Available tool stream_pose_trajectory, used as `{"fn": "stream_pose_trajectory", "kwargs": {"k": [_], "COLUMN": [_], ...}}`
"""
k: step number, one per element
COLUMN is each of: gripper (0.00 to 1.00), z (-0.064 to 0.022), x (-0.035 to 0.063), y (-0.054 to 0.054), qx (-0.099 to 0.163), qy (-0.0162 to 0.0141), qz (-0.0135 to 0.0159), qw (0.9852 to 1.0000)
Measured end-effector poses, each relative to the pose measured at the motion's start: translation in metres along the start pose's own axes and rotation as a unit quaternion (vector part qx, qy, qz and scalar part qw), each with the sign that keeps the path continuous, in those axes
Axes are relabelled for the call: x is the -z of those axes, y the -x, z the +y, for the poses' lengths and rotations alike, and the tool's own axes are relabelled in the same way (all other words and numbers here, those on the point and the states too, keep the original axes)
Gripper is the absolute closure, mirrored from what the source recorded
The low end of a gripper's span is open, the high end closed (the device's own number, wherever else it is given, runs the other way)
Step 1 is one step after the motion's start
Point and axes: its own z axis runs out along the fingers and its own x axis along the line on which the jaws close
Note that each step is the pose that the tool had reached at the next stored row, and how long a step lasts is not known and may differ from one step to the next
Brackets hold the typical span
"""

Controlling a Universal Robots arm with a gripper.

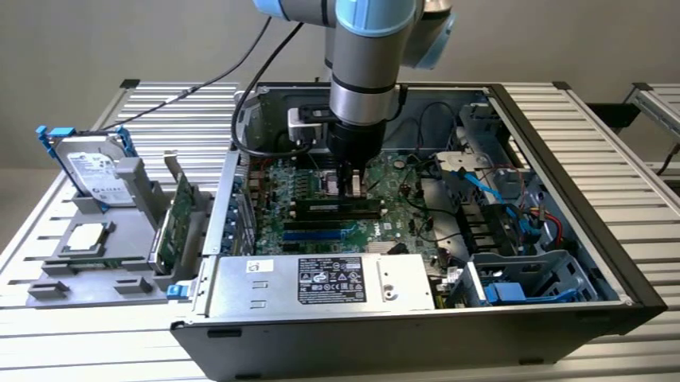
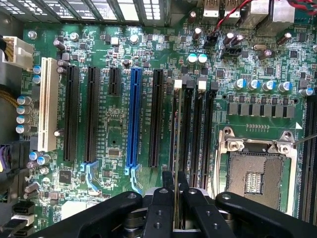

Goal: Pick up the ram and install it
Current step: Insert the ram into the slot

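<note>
Off the exterior view's left of the open dark metal computer case [image 1: 425, 346], you have a grey plastic holder [image 1: 95, 270] on the silver slatted worktop [image 1: 107, 354]. It carries a silver hard drive [image 1: 94, 169] and a wide green expansion card [image 1: 175, 223] standing on edge just beside the case wall. Inside the case, along its near wall, lies the silver power-supply box with a white label [image 1: 318, 280]. Behind that lies the green motherboard [image 1: 393, 207].

Your arm reaches down into the middle of the case, and the black claw [image 1: 353, 185] is low over the board. In the wrist view the claw [image 2: 175, 181] is clenched on the ram [image 2: 174, 139], a thin green stick seen edge-on. The ram stands in line with the black memory slots [image 2: 198, 129], between the long blue slot [image 2: 132, 119] and the square metal processor socket [image 2: 255, 168]. You cannot tell whether its edge is seated in the slot.

Toward the case's side on the exterior view's right sits a blue plastic drive cage [image 1: 531, 278]
</note>
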Motion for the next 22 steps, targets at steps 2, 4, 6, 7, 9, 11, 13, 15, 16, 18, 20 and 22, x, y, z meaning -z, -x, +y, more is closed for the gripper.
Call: {"fn": "stream_pose_trajectory", "kwargs": {"k": [2,4,6,7,9,11,13,15,16,18,20,22], "gripper": [0.86,0.86,0.86,0.86,0.86,0.86,0.86,0.86,0.86,0.86,0.86,0.86], "z": [0.0001,0.0001,0.0002,0.0002,0.0001,0.0001,0.0001,0.0001,0.0001,0.0000,0.0000,0.0000], "x": [-0.0004,-0.0008,-0.0011,-0.0013,-0.0017,-0.0021,-0.0024,-0.0028,-0.0030,-0.0033,-0.0036,-0.0040], "y": [0.0000,0.0000,0.0000,0.0001,0.0001,0.0001,0.0001,0.0001,0.0001,0.0001,0.0002,0.0002], "qx": [0.000,0.000,0.000,0.000,0.000,0.000,0.000,0.000,0.000,0.000,0.000,0.000], "qy": [0.0000,-0.0001,-0.0001,-0.0001,-0.0002,-0.0002,-0.0002,-0.0002,-0.0002,-0.0002,-0.0002,-0.0002], "qz": [0.0001,0.0001,0.0001,0.0001,0.0001,0.0001,0.0001,0.0002,0.0001,0.0002,0.0001,0.0001], "qw": [1.0000,1.0000,1.0000,1.0000,1.0000,1.0000,1.0000,1.0000,1.0000,1.0000,1.0000,1.0000]}}
